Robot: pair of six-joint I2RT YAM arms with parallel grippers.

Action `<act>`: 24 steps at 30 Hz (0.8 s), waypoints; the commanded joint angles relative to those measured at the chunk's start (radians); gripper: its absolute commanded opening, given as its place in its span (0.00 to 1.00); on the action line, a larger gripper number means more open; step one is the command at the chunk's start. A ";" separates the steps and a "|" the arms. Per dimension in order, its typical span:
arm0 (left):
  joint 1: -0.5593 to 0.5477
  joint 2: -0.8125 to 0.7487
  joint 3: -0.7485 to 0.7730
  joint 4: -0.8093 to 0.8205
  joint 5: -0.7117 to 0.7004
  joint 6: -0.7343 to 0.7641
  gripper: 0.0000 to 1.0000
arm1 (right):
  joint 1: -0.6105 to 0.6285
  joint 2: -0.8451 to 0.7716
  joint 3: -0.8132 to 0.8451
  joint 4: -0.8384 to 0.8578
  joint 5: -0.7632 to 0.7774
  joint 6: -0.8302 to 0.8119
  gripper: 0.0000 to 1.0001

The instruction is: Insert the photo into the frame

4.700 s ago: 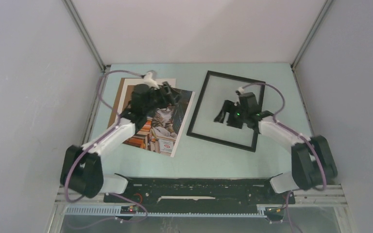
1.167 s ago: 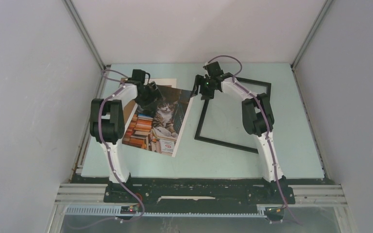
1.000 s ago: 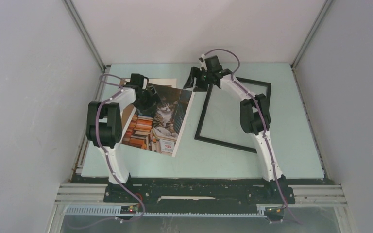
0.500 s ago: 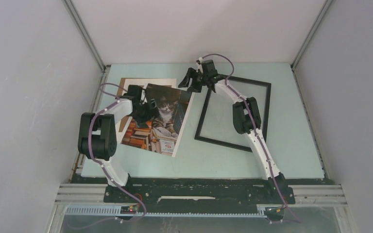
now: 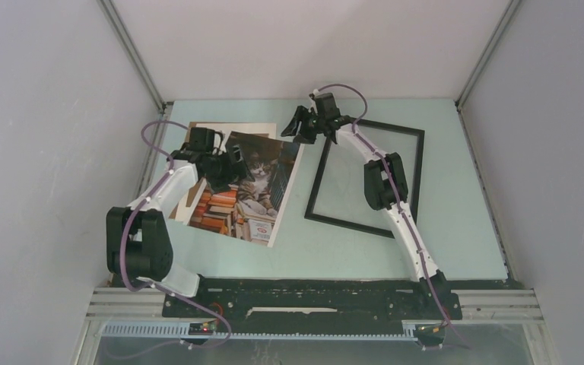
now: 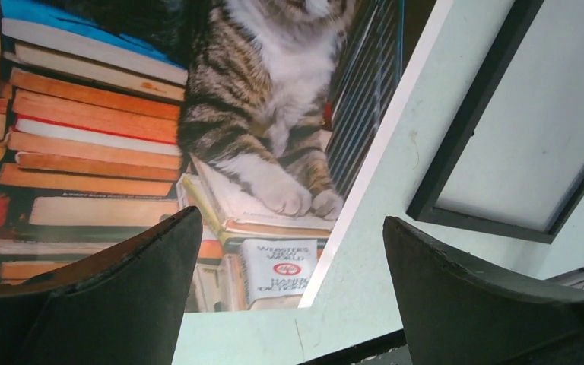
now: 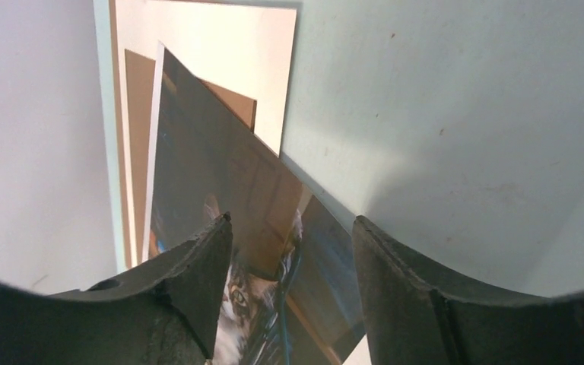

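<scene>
**Top external view.** Pale green tabletop [image 5: 312, 255].
- The photo [image 5: 245, 199], a cat among stacked books, lies flat and tilted on the left half. It partly covers a white sheet [image 5: 262, 130] and a brown board [image 5: 183, 199].
- The frame [image 5: 353, 226], black and thin-edged, lies flat to the right of the photo, close to it but apart.
- The left gripper [image 5: 234, 162] is over the photo's upper part.
- The right gripper [image 5: 292, 126] reaches across the frame's far left corner to a spot near the photo's far right corner.

**Left wrist view.**
- The left gripper [image 6: 289, 300] is released, jaws spread wide with nothing between them.
- The photo [image 6: 198, 144] lies below it, the near right corner showing in the gap.
- A strip of tabletop [image 6: 384, 228] separates the photo's white border from the frame [image 6: 480, 106].

**Right wrist view.**
- The right gripper [image 7: 289, 293] has its jaws parted and clasps nothing. Whether a finger touches the print cannot be told.
- The photo [image 7: 220, 190] shows in the gap, its far corner towards the bare tabletop [image 7: 441, 99].
- Beyond it are the brown board [image 7: 137, 114] and the white sheet [image 7: 220, 61].
</scene>
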 commanded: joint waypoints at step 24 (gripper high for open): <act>0.087 0.510 0.405 -0.007 -0.075 -0.124 0.96 | 0.069 0.017 -0.022 -0.024 0.001 0.118 0.63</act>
